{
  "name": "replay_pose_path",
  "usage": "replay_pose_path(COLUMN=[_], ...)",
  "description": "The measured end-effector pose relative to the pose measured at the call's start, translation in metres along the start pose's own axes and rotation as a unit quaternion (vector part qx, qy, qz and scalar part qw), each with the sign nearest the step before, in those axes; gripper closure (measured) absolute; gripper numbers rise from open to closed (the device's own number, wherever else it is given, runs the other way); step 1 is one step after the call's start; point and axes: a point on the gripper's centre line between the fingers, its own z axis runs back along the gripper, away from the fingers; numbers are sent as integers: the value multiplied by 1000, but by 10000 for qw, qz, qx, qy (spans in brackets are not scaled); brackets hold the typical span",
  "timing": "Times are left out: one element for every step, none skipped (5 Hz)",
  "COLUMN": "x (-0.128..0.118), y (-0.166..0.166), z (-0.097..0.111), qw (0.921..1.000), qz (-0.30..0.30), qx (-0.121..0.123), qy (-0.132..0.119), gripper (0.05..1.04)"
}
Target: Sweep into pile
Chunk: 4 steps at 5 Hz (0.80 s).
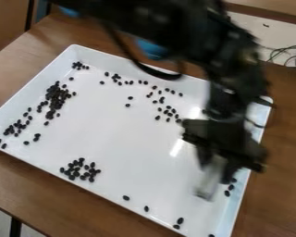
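Gripper with a pale tool over a tray of scattered dark beans

Clock directions are read from the tray's centre, twelve toward the top of the view. The gripper (216,172) hangs inside the tray (129,143) at four o'clock, its two sides closed upon a pale tool (207,186), blurred, which points down and slightly toward six. The dark beans (56,100) form their densest patch at ten o'clock, with looser groups at nine and eleven. A compact cluster occupies eight o'clock. Scattered beans run along twelve and gather loosely between one and two; a few lie near the wall at four, and others are strung between six and five. The tray rests on a brown table (21,185); thin cables (289,54) lie beyond it at two o'clock.
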Motion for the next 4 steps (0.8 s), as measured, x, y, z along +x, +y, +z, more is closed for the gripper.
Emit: replay_pose_path(x=[12, 20, 20, 21], y=[-12, -10, -4, 4], z=[-14, -17, -15, -3], qw=[9999, 9996, 9997, 9994], qz=[52, 186, 184, 173], qx=[-88, -130, -131, -114], qy=[134, 180, -4, -260], gripper=[720, 720, 720, 720])
